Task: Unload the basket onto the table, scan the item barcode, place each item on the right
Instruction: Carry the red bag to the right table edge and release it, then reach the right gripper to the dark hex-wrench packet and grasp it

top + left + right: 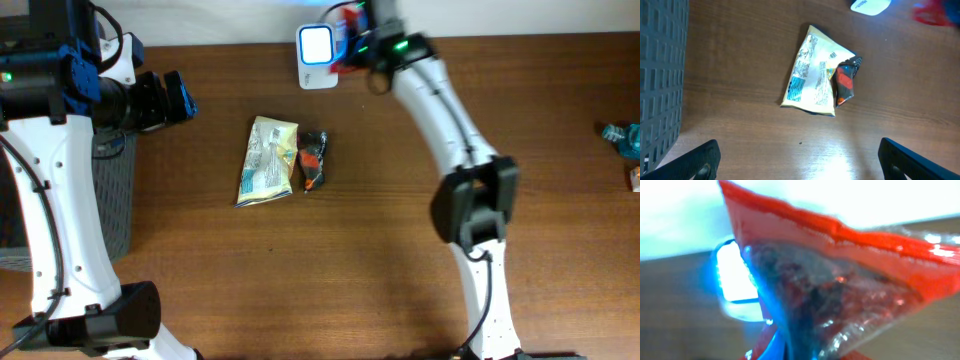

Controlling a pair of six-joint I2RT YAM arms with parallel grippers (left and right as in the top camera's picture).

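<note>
Nearest the right wrist lens we find the red pouch (pixel 840 275), clamped in the right gripper (pixel 358 40), fingers clenched on it. Just beyond glows the scanner (pixel 317 47), at the far edge of the table (pixel 400 260). We judge presentation under way; next, the pouch must go to the right side of the table and be released. The right arm (pixel 440 110) reaches far forward; the left gripper (pixel 178 97) hovers released near the basket (pixel 112 190).
</note>
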